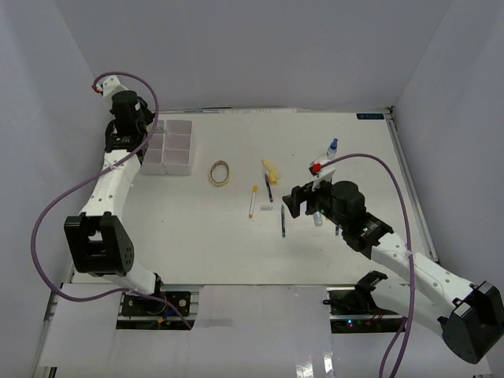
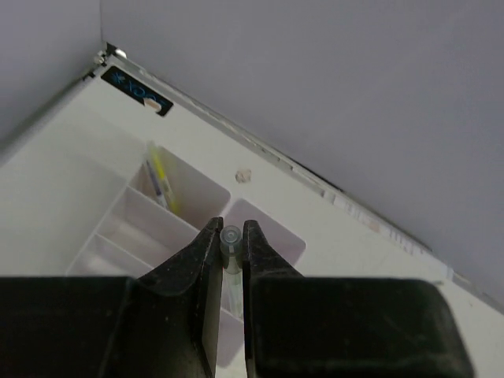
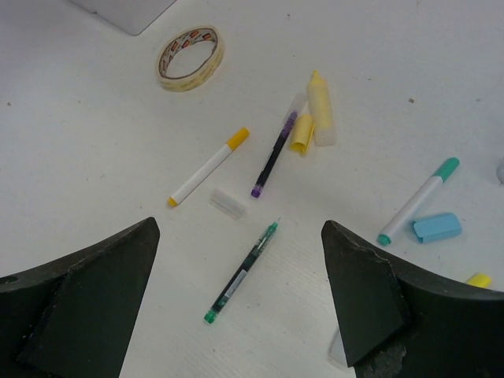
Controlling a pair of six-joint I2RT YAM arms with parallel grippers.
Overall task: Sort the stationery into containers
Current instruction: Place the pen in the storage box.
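lower centre, left wrist view: my left claw (image 2: 231,224) pinches a clear-ended pen (image 2: 230,236) over a white plastic divided tray (image 2: 118,206).
my right claw (image 3: 239,227) gapes over a slim green pen (image 3: 242,273).

Place: a robotics lab test cell is indicated, rather than a home or an office.
Enclosure: a white table (image 1: 197,252) is closed in on three sides by plain grey-lilac walls (image 1: 252,55).
Table edge: a metal rail (image 1: 410,185) is run along the rim, and a small dark sticker (image 1: 370,116) is fixed at a far corner.
Machines: a left arm (image 1: 118,177) and a right arm (image 1: 409,264), white and black, are bolted at the near edge.
Cabling: purple cables (image 1: 47,228) are looped loosely from the wrists to the bases.
Layout: pens (image 3: 209,167), a tape ring (image 3: 189,57) and a white organizer tray (image 1: 179,168) are laid out on the bare top.
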